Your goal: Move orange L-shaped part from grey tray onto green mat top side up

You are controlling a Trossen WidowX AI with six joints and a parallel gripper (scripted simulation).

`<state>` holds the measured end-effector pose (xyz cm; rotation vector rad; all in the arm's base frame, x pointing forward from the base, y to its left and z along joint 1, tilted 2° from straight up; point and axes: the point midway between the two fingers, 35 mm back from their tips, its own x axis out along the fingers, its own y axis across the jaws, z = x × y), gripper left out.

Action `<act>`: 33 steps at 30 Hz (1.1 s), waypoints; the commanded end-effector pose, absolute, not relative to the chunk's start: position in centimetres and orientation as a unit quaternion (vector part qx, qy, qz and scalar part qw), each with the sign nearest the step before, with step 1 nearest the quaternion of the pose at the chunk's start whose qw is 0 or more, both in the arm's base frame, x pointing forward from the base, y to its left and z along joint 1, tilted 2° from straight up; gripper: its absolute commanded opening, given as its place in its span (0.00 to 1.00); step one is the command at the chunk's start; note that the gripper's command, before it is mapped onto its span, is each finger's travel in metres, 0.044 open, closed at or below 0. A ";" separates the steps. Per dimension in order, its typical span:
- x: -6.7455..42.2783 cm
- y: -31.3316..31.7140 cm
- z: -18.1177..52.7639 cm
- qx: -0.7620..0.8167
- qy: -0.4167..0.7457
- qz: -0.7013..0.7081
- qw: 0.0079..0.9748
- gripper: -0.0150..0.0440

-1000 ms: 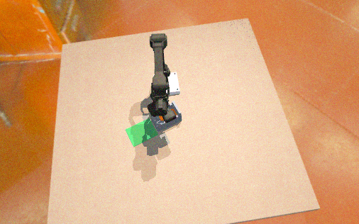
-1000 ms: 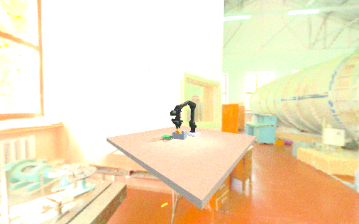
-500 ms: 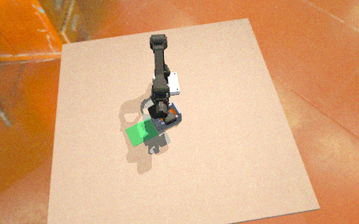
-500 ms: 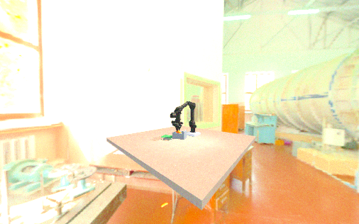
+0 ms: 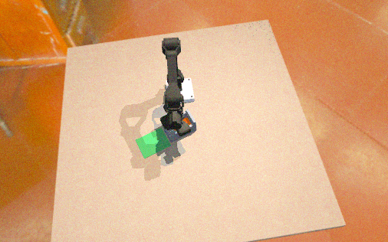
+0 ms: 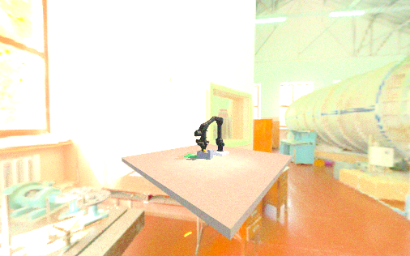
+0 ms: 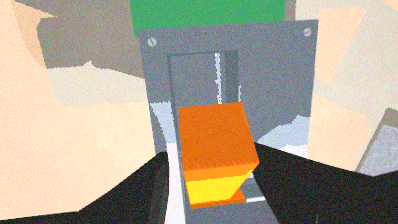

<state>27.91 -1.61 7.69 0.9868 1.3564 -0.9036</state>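
The orange part is tipped in the pocket of the grey tray. One end stands up out of it, with a bright yellow-lit face, and the far stretch of the pocket is bare in the wrist view. My gripper is partly open, its two dark fingers on either side of the raised end. A gap shows at the left finger; the right finger is very close to the part, and contact cannot be told. The finger tips are hidden in the top view.
The green mat lies flat against the tray's far edge in the wrist view. The white base plate of the arm is behind the tray. Arm shadows fall across the mat and table.
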 end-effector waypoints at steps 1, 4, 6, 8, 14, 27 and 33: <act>27.9 -1.6 7.7 0.422 0.580 -0.386 0.580 0.50; 27.9 -1.6 7.7 0.422 0.580 -0.386 0.580 0.46; 27.9 -1.6 7.7 0.422 0.580 -0.386 0.580 0.44; 27.9 -1.6 7.7 0.422 0.580 -0.386 0.580 0.42; 27.9 -1.6 7.7 0.422 0.580 -0.386 0.580 0.25; 27.9 -1.7 8.9 0.422 0.580 -0.387 0.579 0.25; 27.8 -1.7 9.8 0.422 0.580 -0.388 0.578 0.25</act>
